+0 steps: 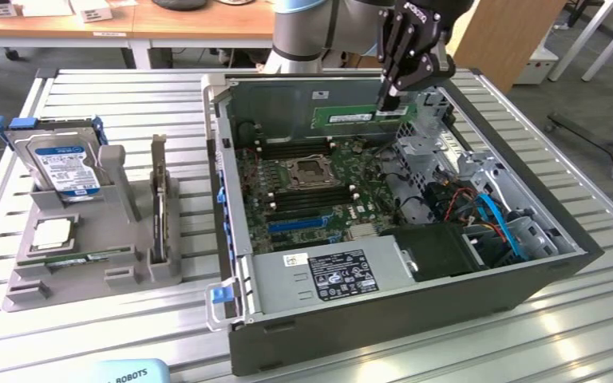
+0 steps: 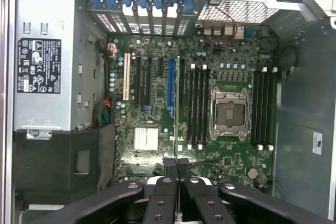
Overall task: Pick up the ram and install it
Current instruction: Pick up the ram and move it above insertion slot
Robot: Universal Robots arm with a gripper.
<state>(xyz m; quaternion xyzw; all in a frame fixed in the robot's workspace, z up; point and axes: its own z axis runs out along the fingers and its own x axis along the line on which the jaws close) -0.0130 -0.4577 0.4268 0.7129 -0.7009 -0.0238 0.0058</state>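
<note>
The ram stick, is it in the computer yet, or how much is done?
Not yet. Done: the ram is picked up and in the air. In hand: the gripper is shut on it, holding it above the open computer. Left: it sits in no slot; the long black slots beside the square socket look empty.
</note>
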